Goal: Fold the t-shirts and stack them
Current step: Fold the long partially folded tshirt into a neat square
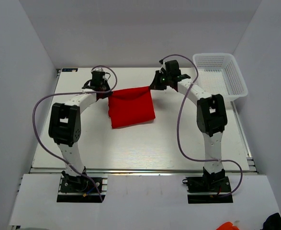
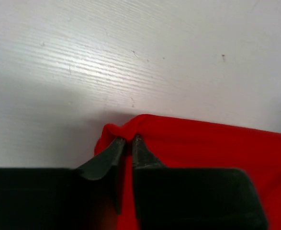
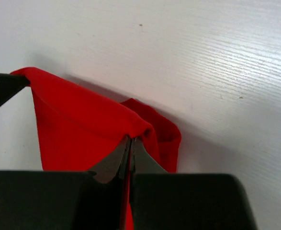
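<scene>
While both arms reached over the far half of the worktop point(image 1: 145, 148), the red shirt point(image 1: 130, 109) lay between them as a folded, roughly square block, slightly skewed, a little left of the worktop's middle line. Its near part rested flat on the white surface, and its far edge ran from one tool to the other, with a slack curved fold sagging just below that edge. The left tool point(image 2: 129, 139) had its jaws drawn almost together on the far left corner, where a small bunch of red cloth was pinched between the tips and puckered around them; the rest of the cloth spread away to the right, low over the worktop. The right tool point(image 3: 131, 139) was closed tight on the far right corner, and there the cloth stood raised like a small tent, casting a shadow on the worktop, with a second red layer showing just behind the pinched one. From that wrist camera the held edge stretched off to the left as far as a dark shape at the picture's border; I could not tell for sure what that shape was. A white mesh basket point(image 1: 237, 72) sat at the far right corner, well apart from the shirt, just beyond the right arm's elbow.
</scene>
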Motion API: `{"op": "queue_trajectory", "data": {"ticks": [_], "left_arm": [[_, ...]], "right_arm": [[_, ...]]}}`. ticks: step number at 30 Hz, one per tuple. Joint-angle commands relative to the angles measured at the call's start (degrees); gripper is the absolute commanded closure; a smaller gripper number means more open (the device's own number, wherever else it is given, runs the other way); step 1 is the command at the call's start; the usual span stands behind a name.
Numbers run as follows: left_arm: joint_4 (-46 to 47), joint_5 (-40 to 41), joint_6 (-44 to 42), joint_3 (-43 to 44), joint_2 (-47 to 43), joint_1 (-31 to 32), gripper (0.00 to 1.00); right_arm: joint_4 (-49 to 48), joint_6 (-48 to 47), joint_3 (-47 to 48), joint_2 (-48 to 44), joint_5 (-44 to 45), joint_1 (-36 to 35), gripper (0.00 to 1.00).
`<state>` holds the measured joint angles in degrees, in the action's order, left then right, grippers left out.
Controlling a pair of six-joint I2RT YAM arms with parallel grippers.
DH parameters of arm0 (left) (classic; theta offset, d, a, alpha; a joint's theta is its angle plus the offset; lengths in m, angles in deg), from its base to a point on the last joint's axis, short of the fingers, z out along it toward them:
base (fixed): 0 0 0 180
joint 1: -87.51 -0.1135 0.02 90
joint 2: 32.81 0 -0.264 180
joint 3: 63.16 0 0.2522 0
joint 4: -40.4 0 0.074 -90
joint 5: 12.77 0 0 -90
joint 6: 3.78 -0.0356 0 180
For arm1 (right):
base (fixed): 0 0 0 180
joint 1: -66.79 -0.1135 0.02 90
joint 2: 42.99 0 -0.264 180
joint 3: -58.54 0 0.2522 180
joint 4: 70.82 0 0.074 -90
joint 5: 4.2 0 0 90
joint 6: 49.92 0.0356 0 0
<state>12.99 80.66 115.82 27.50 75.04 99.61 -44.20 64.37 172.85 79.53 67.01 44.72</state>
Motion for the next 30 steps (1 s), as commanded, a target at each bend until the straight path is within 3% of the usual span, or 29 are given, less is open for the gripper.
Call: {"op": "queue_trajectory", "data": {"ticks": [1,3,4,5,6,7,10,13,19,24,30], "left_arm": [[-3.4,0.01,0.28,6.14,2.62,-1.72,0.76],[-3.4,-1.3,0.28,6.68,3.15,-1.73,0.45],[-3.4,-1.31,0.28,7.2,3.15,-1.73,0.13],[-3.4,-1.92,0.28,7.21,2.63,-1.73,0.08],[-3.4,-1.93,0.28,7.21,2.02,-1.73,0.01],[-3.4,-1.93,-0.24,6.51,0.36,-1.73,0.01],[-3.4,-2.98,-0.25,3.61,-2.99,-1.73,0.01],[-1.12,-6.49,-0.78,-1.48,-8.35,-1.73,0.01],[7.93,-20.99,-0.95,-10.98,-13.11,-0.14,0.01],[12.67,-27.14,0.72,-17.3,-11.62,1.09,0.01],[13.83,-27.77,0.72,-23.9,-9.86,1.79,0.01]], "right_arm": [[1.55,2.07,4.82,3.24,-2.57,1.41,1.0],[1.64,1.99,7.1,4.83,-5.02,1.76,0.81],[2.34,1.72,7.98,6.14,-6.25,2.02,0.66],[3.13,1.46,9.99,6.15,-6.87,2.11,0.57],[3.22,0.41,10.45,6.07,-7.31,1.94,0.39],[3.83,-0.21,10.63,5.72,-7.58,1.76,0.1],[4.36,-2.32,9.05,1.0,-8.02,1.41,0.1],[0.24,-2.93,1.68,-5.93,-11.52,1.15,0.1],[-7.4,-1.37,-15.1,-15.45,-20.05,-1.83,0.1],[-12.07,3.29,-22.15,-14.51,-23.23,-4.47,0.1],[-24.82,11.65,-32.17,-8.72,-23.67,-3.16,0.1]]}}
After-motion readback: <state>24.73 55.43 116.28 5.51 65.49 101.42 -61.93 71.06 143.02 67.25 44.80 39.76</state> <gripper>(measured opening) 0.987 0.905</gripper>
